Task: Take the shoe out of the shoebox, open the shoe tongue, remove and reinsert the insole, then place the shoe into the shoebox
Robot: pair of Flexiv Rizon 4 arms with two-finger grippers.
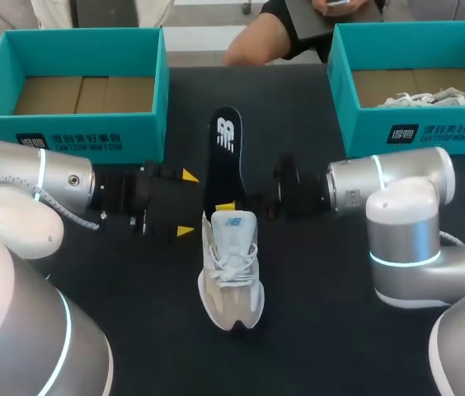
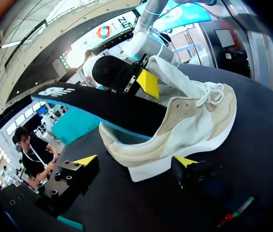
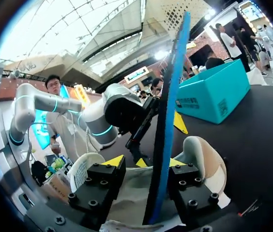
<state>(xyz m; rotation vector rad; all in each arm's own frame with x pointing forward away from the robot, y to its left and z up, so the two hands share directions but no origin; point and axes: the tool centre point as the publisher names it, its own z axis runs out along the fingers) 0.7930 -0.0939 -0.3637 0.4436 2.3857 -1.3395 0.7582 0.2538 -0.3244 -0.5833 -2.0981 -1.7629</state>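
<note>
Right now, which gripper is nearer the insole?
Right. The right gripper sits at the insole where it leaves the shoe; the left gripper stands open, a gap away on its other side.

An exhibition hall, it seems; a high glazed roof [image 3: 93,34] and hanging signs [image 2: 119,26] stand beyond the black worktop [image 1: 331,330].
</note>
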